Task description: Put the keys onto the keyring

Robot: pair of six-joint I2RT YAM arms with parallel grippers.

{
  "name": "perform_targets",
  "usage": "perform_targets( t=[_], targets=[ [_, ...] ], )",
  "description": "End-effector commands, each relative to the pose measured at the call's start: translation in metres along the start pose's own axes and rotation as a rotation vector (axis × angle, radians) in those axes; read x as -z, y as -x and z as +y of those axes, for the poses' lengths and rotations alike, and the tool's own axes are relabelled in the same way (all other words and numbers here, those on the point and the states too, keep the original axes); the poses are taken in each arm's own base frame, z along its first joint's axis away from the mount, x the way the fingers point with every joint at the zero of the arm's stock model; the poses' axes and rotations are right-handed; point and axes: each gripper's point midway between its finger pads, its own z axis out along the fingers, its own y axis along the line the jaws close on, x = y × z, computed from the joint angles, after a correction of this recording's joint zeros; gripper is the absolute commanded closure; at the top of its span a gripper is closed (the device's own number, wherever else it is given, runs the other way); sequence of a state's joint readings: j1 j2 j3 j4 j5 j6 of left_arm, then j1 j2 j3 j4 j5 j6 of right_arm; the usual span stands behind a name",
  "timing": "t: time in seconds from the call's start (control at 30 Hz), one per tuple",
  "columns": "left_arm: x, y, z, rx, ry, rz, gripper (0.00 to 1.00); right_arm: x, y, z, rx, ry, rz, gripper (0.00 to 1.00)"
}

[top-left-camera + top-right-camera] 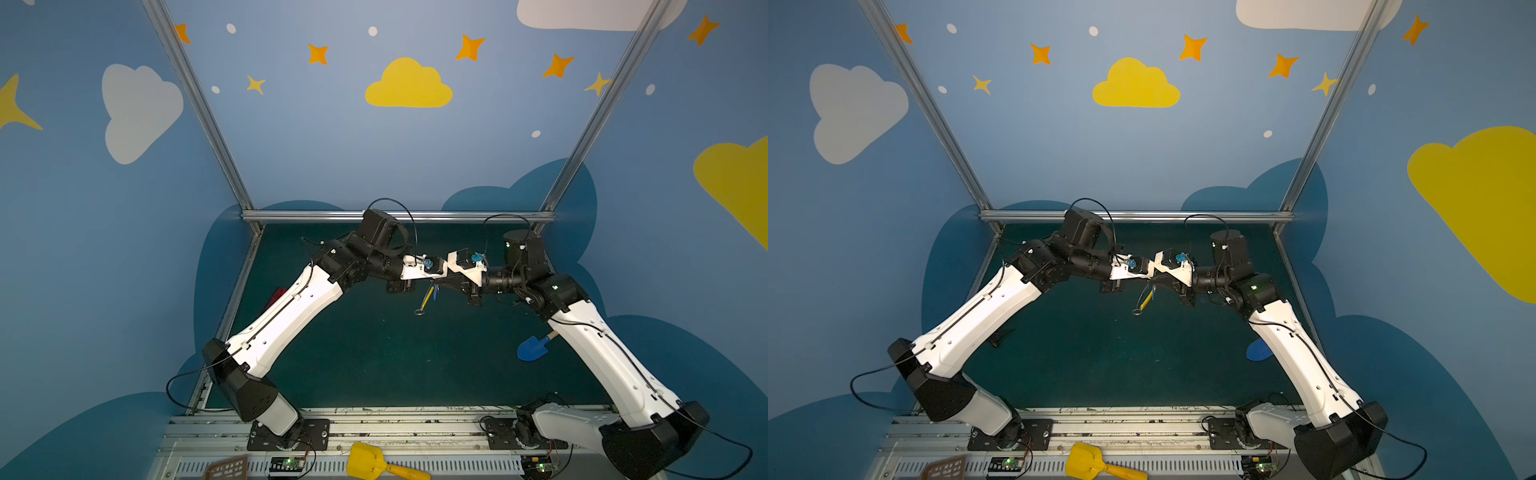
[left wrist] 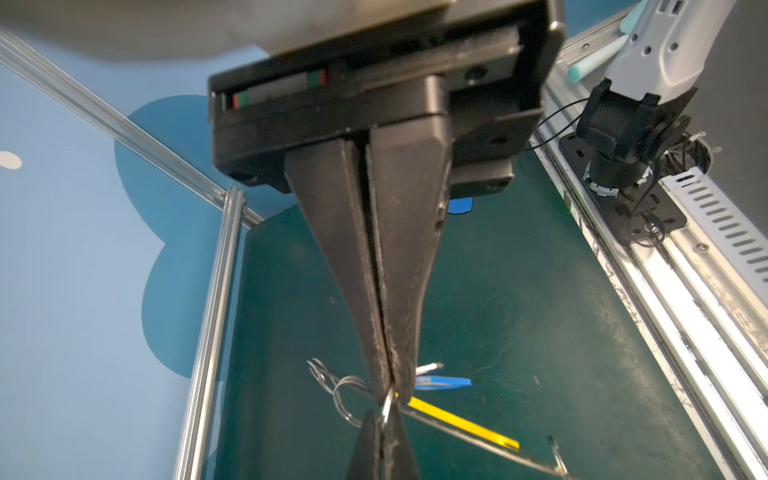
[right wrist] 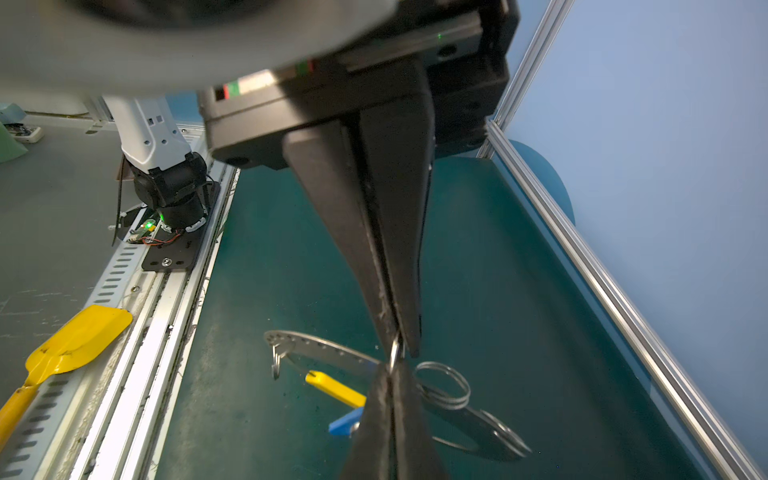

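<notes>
Both arms meet in mid-air over the green mat. My left gripper [image 2: 392,390] and my right gripper [image 3: 401,344] point tip to tip, each shut on the same small metal ring [image 2: 388,406] from opposite sides. The keyring [image 3: 324,347], a thin grey studded hoop with a straight yellow strip beside it, hangs tilted beneath them [image 1: 427,297]. The keys, a blue tag [image 2: 446,382] with a small silver key [image 2: 430,367], dangle beside the hoop, right by the jaws. Coiled split rings [image 3: 444,386] sit on the hoop too. How the keys are joined to the hoop is hidden behind the fingers [image 3: 374,415].
A blue toy shovel [image 1: 534,347] lies on the mat under the right arm. On the front rail lie a yellow shovel [image 1: 374,461] and a brown mesh piece [image 1: 226,467]. A red object [image 1: 276,296] peeks out by the left arm. Aluminium frame bars [image 1: 395,215] bound the mat.
</notes>
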State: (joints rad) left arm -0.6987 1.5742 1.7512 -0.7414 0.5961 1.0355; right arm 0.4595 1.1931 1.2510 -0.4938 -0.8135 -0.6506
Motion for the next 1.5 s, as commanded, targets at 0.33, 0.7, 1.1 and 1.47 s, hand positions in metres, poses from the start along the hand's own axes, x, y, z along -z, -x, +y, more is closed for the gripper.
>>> perform_targets(
  t=[0.33, 0.7, 1.1, 1.47],
  targets=[
    [0.014, 0.040, 0.013, 0.109, 0.026, -0.291, 0.97, 0.026, -0.003, -0.023, 0.006, -0.181, -0.113, 0.72],
    [0.022, 0.045, 0.018, 0.149, 0.048, -0.404, 0.97, 0.036, 0.017, -0.015, 0.079, -0.180, -0.205, 0.70],
    [0.023, 0.048, 0.014, 0.151, 0.038, -0.438, 0.97, 0.037, 0.027, -0.010, 0.110, -0.142, -0.232, 0.67],
    [0.022, 0.050, 0.012, 0.153, 0.019, -0.452, 0.97, 0.034, 0.030, -0.013, 0.130, -0.131, -0.255, 0.75]
  ],
)
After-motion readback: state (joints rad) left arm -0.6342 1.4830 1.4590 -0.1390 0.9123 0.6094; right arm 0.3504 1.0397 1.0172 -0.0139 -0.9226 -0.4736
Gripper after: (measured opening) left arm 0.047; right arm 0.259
